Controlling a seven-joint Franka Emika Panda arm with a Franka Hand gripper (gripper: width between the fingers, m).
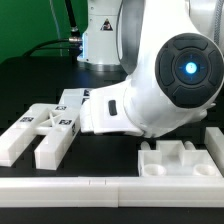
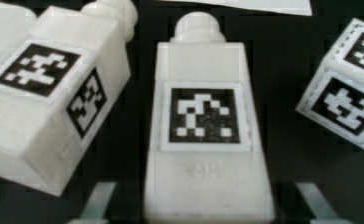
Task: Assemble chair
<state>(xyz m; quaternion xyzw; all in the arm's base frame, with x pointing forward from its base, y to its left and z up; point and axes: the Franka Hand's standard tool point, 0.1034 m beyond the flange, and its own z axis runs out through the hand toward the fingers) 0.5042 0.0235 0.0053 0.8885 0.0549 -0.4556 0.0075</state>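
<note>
Exterior view: your arm [image 1: 165, 75] leaned low over the black table [image 1: 30, 80], masking the claw. Chair parts [image 1: 40, 130] lay at the exterior view's left, another moulded part [image 1: 178, 160] at its right, near the plain rail [image 1: 110, 188].

Wrist view: the gripper [image 2: 204, 200] straddled the tagged long block [image 2: 200, 110]; whether its jaws pinched it, you could not tell. A neighbouring block [image 2: 54, 85] and a cube [image 2: 348, 88] lay just beside, so a skewed grip could have swung the long block into them on lifting.
</note>
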